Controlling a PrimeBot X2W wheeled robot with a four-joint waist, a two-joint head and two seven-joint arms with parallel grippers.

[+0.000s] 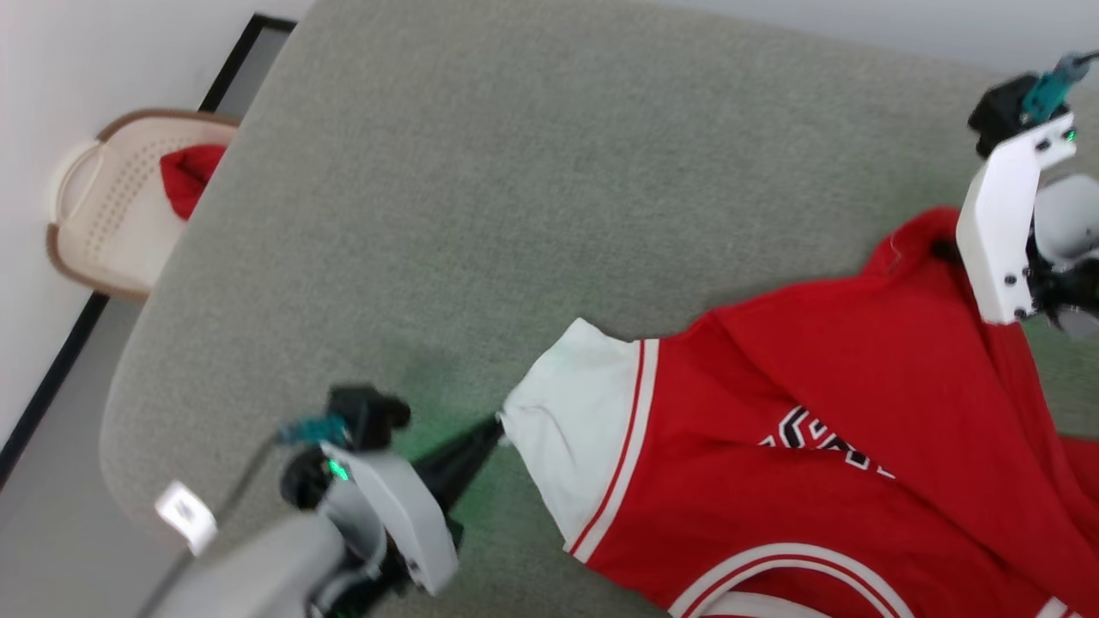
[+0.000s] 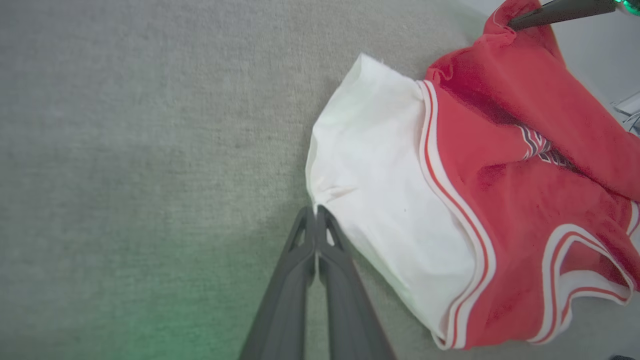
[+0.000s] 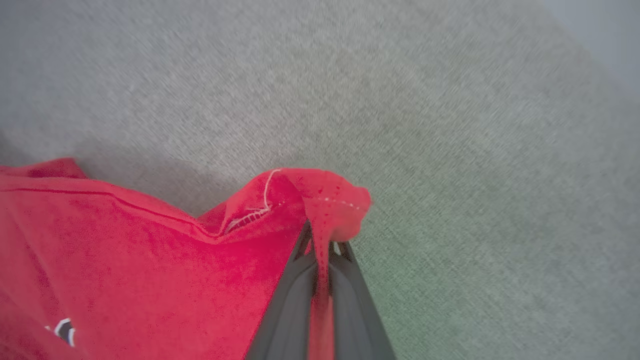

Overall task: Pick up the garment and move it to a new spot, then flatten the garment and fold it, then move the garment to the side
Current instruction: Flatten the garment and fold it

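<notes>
Presently jersey (image 1: 773, 369) lies on right part of desk (image 1: 481, 172), front up, lettering part-creased. Tools hold far-apart edges, likely to stretch cloth flat before fold. Left tool (image 2: 316, 212) closed, tips seemingly pinching corner of white sleeve (image 2: 380, 200), low at desk. Right tool (image 3: 320, 240) closed on red hem corner, cloth bunched between fingers, raised a little off desk.

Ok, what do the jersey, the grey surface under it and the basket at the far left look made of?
Garment: soft matte knit cloth, probably; it creases, drapes, and shows a stitched hem. Surface: matte grey-green woven upholstery, fine weave visible close up. Basket: pale perforated rigid walls with brown rim, likely plastic.
</notes>
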